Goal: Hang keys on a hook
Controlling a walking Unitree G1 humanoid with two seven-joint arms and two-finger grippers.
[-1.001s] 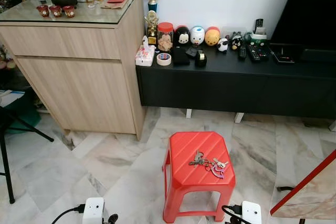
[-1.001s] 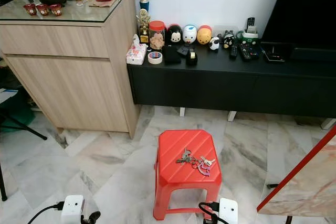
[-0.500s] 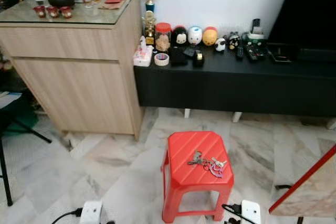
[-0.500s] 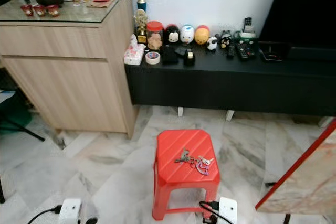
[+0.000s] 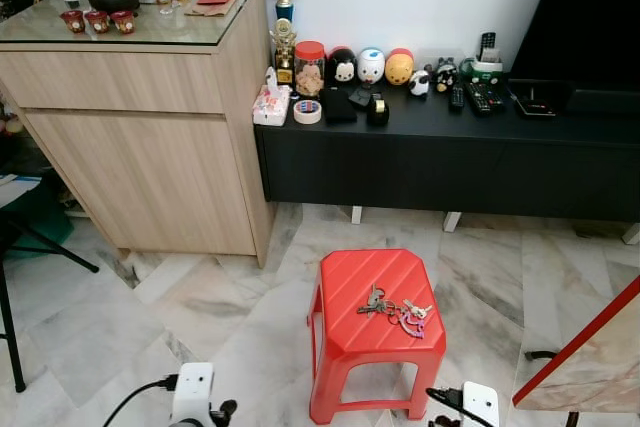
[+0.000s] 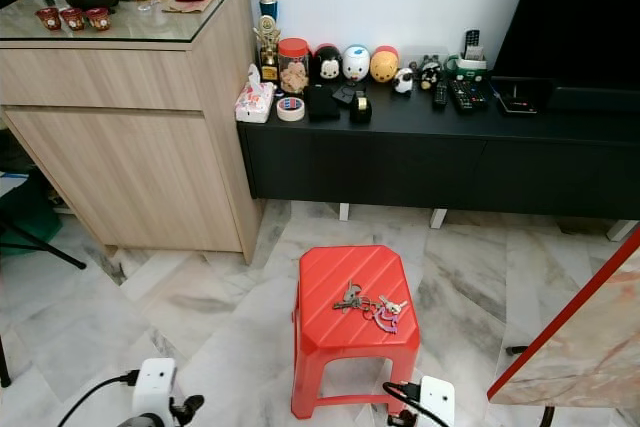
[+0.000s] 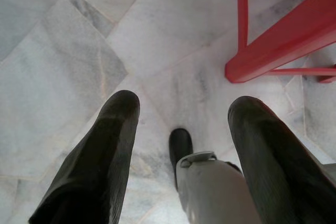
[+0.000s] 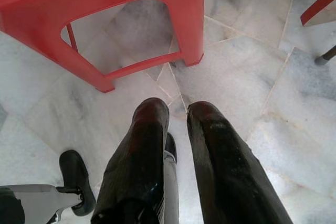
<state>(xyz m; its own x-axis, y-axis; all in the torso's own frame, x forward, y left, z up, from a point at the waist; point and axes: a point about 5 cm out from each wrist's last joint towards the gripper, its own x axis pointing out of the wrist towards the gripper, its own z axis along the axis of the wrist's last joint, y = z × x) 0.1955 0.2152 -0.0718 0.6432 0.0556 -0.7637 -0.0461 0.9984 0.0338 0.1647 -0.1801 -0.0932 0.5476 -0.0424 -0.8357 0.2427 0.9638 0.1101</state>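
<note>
The keys (image 5: 398, 311) lie on the red stool (image 5: 345, 337), their bunch stretched sideways, ahead of and above both hanging arms. The right gripper (image 8: 177, 109) is nearer (its jaws are almost clenched on nothing); the left gripper (image 7: 181, 108) is released wide. I can make out no hook.

White wrists (image 5: 192, 390), long black fingers (image 7: 105, 156)

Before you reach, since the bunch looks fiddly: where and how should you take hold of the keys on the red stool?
The keys lie flat and spread out on the red stool, toward its right side. Likely best: come straight down from above and pinch the middle of the bunch, where the rings seem to gather, since nothing stands up to grip sideways.
</note>
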